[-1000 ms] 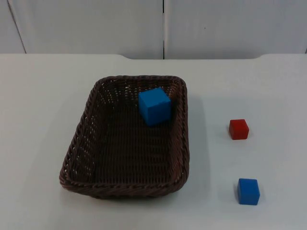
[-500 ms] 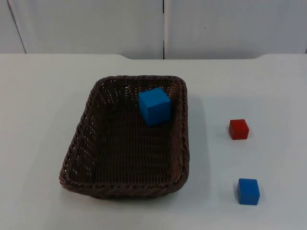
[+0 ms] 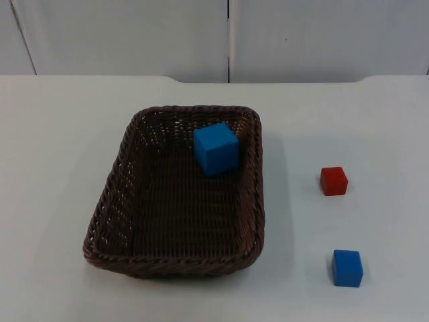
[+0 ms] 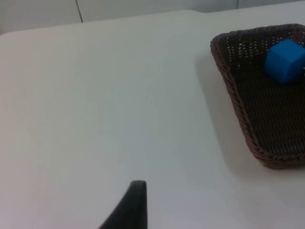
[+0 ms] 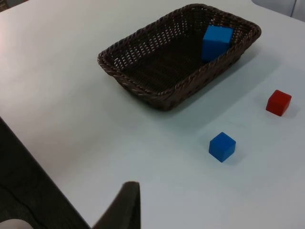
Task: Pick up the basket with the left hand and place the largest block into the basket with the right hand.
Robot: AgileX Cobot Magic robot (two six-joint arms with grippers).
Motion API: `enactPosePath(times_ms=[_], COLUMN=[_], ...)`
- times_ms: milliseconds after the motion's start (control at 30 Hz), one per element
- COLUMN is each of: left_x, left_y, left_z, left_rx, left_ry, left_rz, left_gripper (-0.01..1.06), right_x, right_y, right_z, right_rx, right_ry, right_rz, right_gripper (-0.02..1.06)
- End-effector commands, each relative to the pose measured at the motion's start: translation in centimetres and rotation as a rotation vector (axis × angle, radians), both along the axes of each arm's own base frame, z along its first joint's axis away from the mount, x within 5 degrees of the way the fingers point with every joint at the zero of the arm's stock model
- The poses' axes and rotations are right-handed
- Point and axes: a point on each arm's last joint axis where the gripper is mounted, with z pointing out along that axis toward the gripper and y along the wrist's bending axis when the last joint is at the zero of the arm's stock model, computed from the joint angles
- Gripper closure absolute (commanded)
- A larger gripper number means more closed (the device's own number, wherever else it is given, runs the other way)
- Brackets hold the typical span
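A dark brown wicker basket [image 3: 174, 263] rests on the white table, left of centre. Inside it, against the far right wall, lies the large blue block [image 3: 216, 149]. The left wrist view shows the basket's rim [image 4: 233, 95] and the large blue block [image 4: 284, 61]; my left gripper [image 4: 129, 210] hangs over bare table well away from the basket. My right gripper [image 5: 125, 207] is held back and high, far from the basket [image 5: 143, 90] and the large blue block [image 5: 217, 42]. Neither gripper holds anything that I can see.
A small red block [image 3: 333, 180] and a small blue block [image 3: 347, 267] lie on the table right of the basket, also seen as the red block [image 5: 278, 102] and the small blue block [image 5: 222, 146]. The table's edge and dark floor [image 5: 28, 191] are near the right gripper.
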Motion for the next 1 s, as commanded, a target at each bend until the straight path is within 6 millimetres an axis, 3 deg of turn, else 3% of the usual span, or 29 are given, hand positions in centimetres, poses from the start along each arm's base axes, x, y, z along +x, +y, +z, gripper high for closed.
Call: enactPosePath(times_ms=[0, 500, 967], left_x=[-0.02, -0.02, -0.02], left_y=[0.04, 0.04, 0.04], left_z=[-0.1, -0.1, -0.1], left_rx=[-0.005, -0.005, -0.005], left_ry=[0.0, 0.0, 0.0], left_rz=[0.009, 0.009, 0.009], left_gripper=[0.0, 0.0, 0.0], right_x=[0.01, -0.03, -0.23], right_y=[0.0, 0.03, 0.26], right_z=[-0.12, -0.12, -0.12], right_rx=[0.0, -0.001, -0.002], right_ry=[-0.004, -0.005, -0.005], right_rz=[-0.005, -0.066, -0.469], right_gripper=[-0.01, -0.01, -0.01])
